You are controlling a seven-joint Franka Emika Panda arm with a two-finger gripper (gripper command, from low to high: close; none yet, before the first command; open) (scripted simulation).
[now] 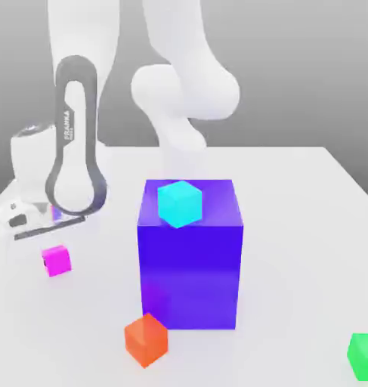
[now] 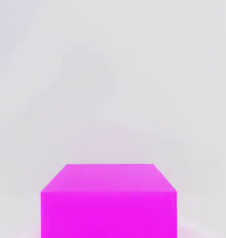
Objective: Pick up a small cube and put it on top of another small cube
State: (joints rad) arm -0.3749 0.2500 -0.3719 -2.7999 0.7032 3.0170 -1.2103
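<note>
Claw point(image 1: 35, 219) state: cannot tell. Pink cube point(image 1: 57, 260) just below it on counter point(image 1: 307, 227); big blue block point(image 1: 191, 261) with cyan cube point(image 1: 179, 202) on top; green cube point(image 1: 363, 355) far past it.

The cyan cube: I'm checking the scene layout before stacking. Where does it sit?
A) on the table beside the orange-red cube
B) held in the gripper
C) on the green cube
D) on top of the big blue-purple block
D: the cyan cube rests on the top face of the big blue-purple block, while the orange-red cube and green cube sit apart on the table.
</note>
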